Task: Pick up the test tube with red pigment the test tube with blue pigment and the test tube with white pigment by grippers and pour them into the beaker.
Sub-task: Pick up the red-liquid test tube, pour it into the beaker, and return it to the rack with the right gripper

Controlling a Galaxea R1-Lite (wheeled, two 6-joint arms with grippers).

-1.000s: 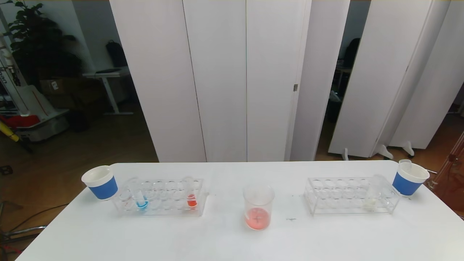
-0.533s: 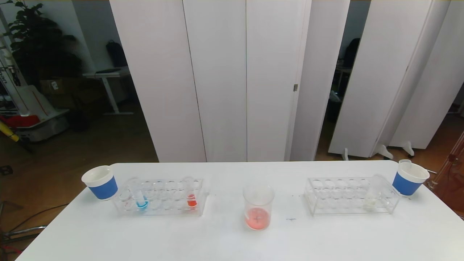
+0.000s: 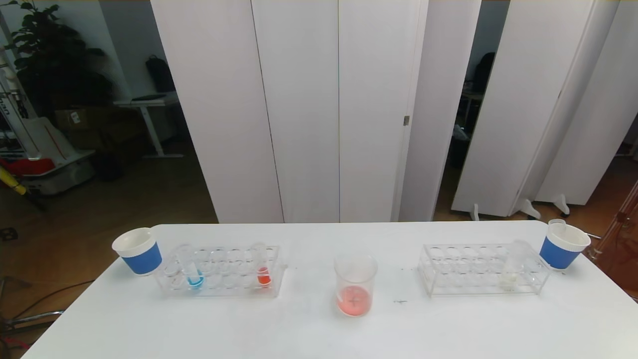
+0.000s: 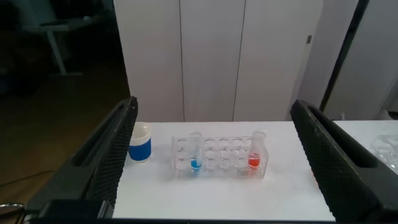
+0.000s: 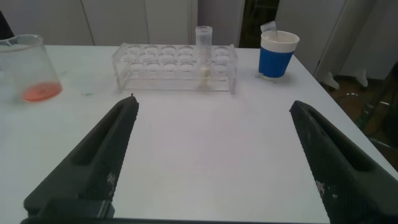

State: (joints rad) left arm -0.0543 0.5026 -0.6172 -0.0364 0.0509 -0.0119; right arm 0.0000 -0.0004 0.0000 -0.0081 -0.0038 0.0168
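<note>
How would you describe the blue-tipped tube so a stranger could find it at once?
On the white table, find the clear rack on the robot's left, beside a blue cup. The tube stands near that cup end; its bottom is blue, its neighbour's is red.

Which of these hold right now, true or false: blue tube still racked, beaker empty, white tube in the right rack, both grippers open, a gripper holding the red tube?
1. The test tube with blue pigment stands in the left rack. True.
2. The beaker is empty. False: red-orange pigment lies at its bottom.
3. The test tube with white pigment stands in the right rack. True.
4. The left gripper and right gripper are open. True.
5. A gripper holds the red-bottomed tube. False: it stands in the left rack, untouched.
</note>
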